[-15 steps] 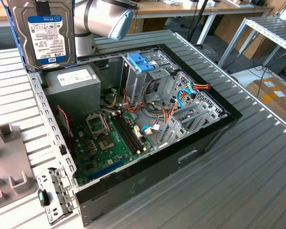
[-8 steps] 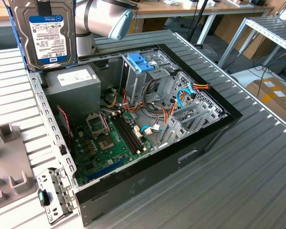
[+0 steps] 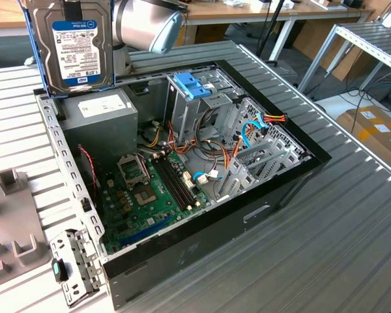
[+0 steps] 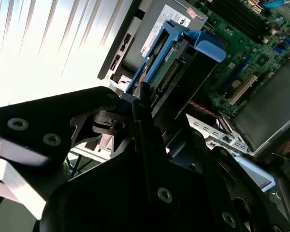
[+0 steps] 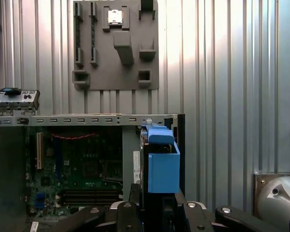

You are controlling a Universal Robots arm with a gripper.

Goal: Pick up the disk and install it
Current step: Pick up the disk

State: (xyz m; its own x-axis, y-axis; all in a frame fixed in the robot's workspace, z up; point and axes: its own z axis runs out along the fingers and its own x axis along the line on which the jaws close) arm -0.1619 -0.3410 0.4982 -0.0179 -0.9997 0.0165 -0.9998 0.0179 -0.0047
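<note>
The gripper (image 4: 145, 99) is pinched on the disk (image 3: 78, 49), holding it upright, label outward, above the power-supply corner of the open computer case (image 3: 300, 176), presumably so its blue rails clear the walls before reaching the drive cage (image 3: 212, 107).

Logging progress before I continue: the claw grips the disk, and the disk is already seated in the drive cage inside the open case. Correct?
Not seated. The exterior view shows the disk held upright above a corner of the open case, by the grey power supply. The claw does grip it.
</note>
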